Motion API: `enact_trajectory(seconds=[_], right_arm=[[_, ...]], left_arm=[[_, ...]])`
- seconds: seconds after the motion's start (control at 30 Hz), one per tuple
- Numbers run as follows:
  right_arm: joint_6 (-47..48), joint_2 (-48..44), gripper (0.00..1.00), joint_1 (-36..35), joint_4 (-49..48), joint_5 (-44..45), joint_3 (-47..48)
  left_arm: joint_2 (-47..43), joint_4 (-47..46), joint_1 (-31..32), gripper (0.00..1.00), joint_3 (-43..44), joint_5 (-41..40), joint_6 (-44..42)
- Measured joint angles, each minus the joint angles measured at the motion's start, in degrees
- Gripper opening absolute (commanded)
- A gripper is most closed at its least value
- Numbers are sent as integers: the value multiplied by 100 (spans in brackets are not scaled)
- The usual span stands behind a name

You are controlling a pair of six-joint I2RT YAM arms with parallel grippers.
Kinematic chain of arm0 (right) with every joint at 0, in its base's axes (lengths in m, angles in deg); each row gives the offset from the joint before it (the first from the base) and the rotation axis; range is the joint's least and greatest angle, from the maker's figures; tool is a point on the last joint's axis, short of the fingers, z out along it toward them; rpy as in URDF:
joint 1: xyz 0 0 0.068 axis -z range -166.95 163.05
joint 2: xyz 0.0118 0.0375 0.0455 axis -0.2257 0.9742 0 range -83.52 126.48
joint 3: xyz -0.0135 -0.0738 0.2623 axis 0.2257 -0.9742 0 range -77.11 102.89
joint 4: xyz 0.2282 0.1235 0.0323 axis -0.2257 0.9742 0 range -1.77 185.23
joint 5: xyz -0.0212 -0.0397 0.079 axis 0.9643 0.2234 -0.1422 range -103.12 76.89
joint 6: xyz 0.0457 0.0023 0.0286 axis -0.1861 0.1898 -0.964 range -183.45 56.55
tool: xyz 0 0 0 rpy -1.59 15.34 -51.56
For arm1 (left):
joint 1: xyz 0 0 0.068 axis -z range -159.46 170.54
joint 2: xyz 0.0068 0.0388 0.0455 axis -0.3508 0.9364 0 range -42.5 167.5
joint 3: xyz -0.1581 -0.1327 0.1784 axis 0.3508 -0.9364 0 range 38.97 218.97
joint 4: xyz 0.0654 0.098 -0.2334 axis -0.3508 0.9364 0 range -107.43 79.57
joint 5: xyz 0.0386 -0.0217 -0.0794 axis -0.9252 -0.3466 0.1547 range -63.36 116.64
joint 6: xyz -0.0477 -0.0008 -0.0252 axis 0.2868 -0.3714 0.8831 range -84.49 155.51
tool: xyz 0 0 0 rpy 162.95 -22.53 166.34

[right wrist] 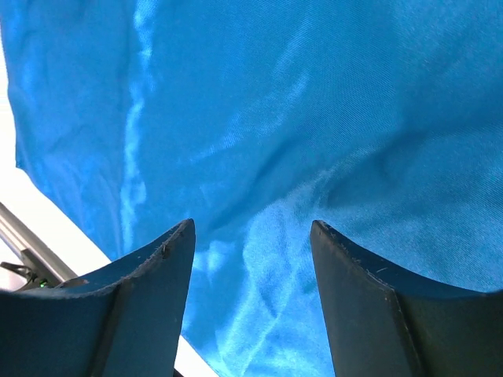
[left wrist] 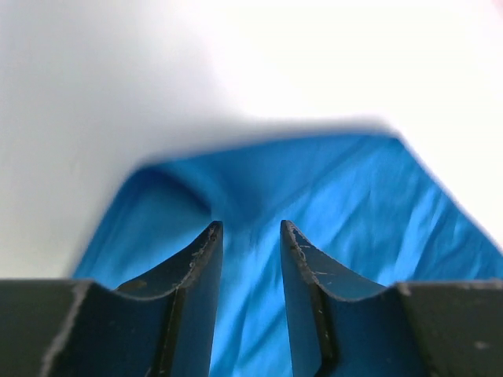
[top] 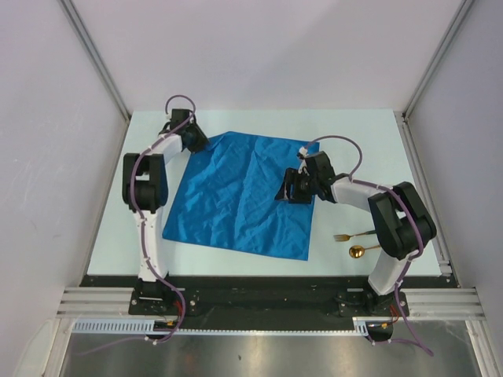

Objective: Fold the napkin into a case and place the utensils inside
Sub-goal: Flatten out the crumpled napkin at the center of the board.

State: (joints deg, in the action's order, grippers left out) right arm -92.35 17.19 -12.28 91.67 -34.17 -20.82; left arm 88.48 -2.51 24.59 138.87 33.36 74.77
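A: How do the left jaws stand?
B: They are set to a narrow gap at the upper left corner of the napkin (top: 236, 192). Blue cloth shows through the gap and humps up just beyond the tips. Whether it is pinched, I cannot tell.
A: And the right jaws?
B: They are well apart with nothing between them, low over the cloth near the middle of its right edge. Their wrist view is nearly all blue, with a strip of pale bench (top: 354, 133) at lower left.
A: Where does the napkin lie?
B: It lies spread out and creased, unfolded, in the middle of the bench as a skewed square.
A: The utensils?
B: The fork (top: 346, 236) and the spoon (top: 357, 251) lie on bare bench at lower right of the overhead view, apart from the napkin's lower right corner. Their gold heads point left, the fork is above the spoon, and their handles run under the right arm
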Motion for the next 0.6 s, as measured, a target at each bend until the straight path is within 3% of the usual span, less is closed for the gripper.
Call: enact_trajectory(seconds=[0.23,0.3,0.33,0.43,0.5,0.6], right_arm=[[37,-90,65,59,-87,-94,0],[42,-103,65,66,-118,-103,2],[42,-103,65,70,-122,-109,2],[39,-101,67,70,-107,-107,4],[20,-103,72,68,4,-44,31],[-9,-116,78,-15,409,393,133]], left_arm=[[678,-721,-136,45,638,608,315],[872,-1285,-184,51,761,944,605],[955,-1670,-223,59,769,1161,846],[1021,-2212,-437,66,798,1381,1364],[1025,-2151,-640,70,988,1453,1519],[964,-1036,-922,74,1733,1285,1309]])
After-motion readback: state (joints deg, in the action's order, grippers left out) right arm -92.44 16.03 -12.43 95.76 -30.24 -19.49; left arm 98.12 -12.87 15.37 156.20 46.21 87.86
